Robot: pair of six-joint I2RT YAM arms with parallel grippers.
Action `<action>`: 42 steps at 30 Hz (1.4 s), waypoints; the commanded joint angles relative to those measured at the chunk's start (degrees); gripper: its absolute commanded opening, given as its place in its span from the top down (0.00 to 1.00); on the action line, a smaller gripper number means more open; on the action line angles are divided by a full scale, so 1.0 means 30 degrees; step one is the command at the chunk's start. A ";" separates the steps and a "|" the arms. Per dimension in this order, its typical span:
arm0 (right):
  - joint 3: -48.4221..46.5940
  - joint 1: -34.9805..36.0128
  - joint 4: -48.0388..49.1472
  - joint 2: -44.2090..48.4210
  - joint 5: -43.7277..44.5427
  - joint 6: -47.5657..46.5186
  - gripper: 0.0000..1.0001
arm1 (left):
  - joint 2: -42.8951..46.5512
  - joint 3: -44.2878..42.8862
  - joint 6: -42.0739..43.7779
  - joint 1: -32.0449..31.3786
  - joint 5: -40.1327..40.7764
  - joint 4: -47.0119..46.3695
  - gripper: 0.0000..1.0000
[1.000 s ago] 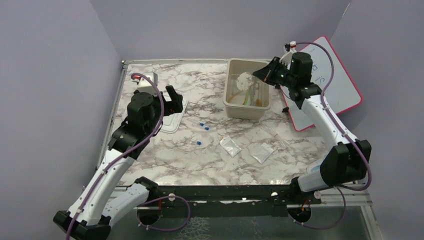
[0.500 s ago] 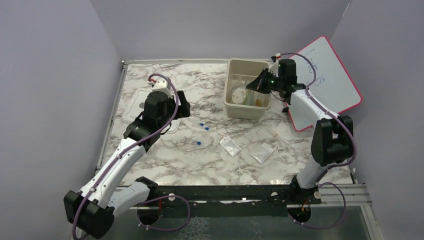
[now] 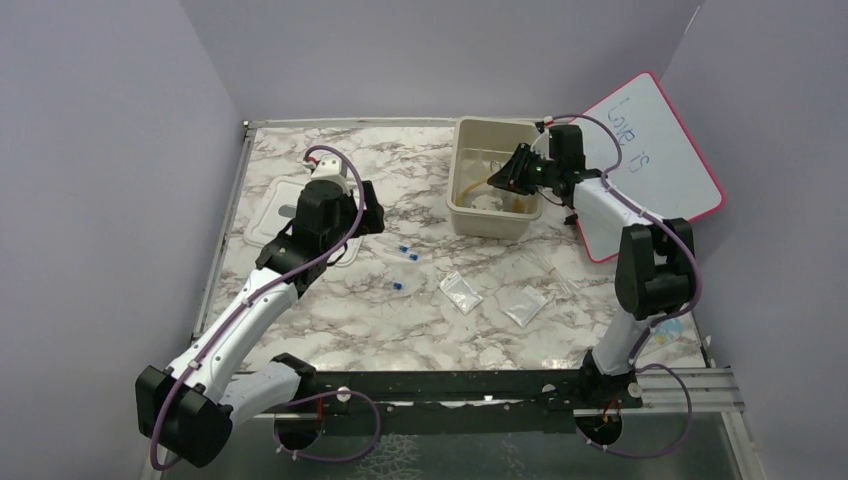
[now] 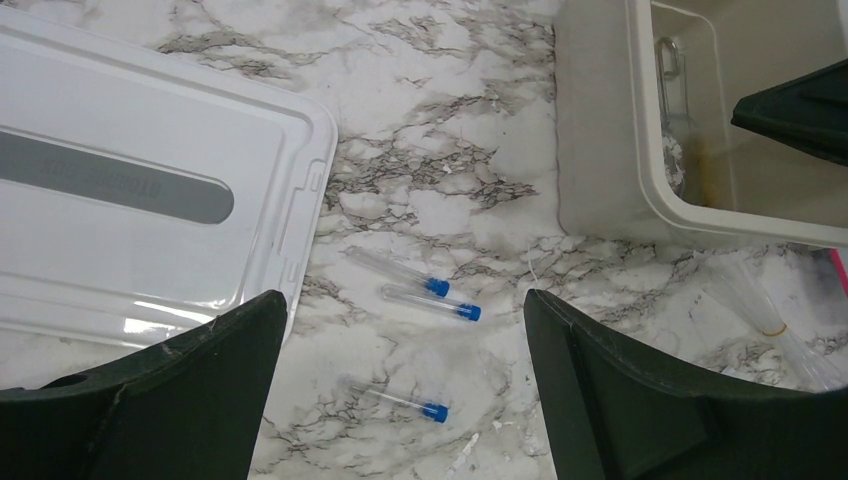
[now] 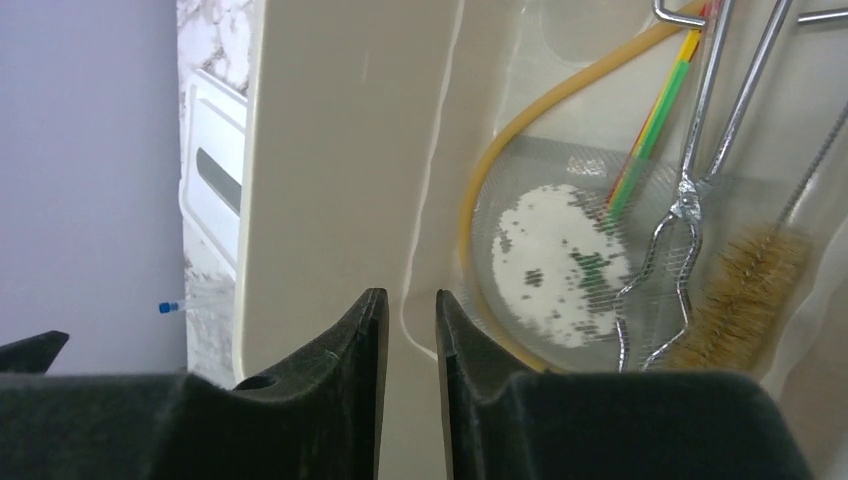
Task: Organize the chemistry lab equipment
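as blue-capped tubes (image 4: 430,300) lie flat, seemingly parallel, caps right

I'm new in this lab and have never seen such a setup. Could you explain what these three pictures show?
These are two white robot arms bolted at the near edge of a marble-patterned table. One picture comes from a fixed camera above; the other two come from cameras on the wrists, so the dark shapes there are each arm's own fingers. The left end effector is open and empty, hovering over three thin blue-capped clear tubes beside a flat white lid. The right end effector, fingers almost together and empty, hangs over a beige rectangular tub holding an amber rubber tube, coloured thin sticks, metal tongs and a bristle brush. Two clear plastic packets lie nearer the arms; a pink-framed whiteboard sits at the right.
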State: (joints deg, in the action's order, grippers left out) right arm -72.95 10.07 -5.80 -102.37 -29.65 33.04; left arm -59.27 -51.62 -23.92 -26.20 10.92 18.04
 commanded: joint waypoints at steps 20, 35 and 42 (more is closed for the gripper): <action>0.4504 0.4122 -0.5764 1.1213 0.6921 -0.3241 0.55 | -0.0802 0.2378 -0.3453 -0.0060 -0.7909 -0.3232 0.15; 1.4304 0.6483 -0.0847 1.3593 0.6191 0.2856 0.53 | -0.9080 0.1846 -0.5194 -0.2036 -1.0640 -0.6739 0.27; 1.5850 0.6857 0.1418 1.1780 0.5834 0.6111 0.52 | -1.1848 0.0875 -0.4521 -0.3369 -1.0963 -0.6805 0.36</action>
State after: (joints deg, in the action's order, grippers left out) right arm -25.71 29.61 -8.47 -64.64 -12.82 43.86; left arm -91.85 -46.76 -38.70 -33.98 -19.77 -0.23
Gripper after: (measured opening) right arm 0.473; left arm 0.666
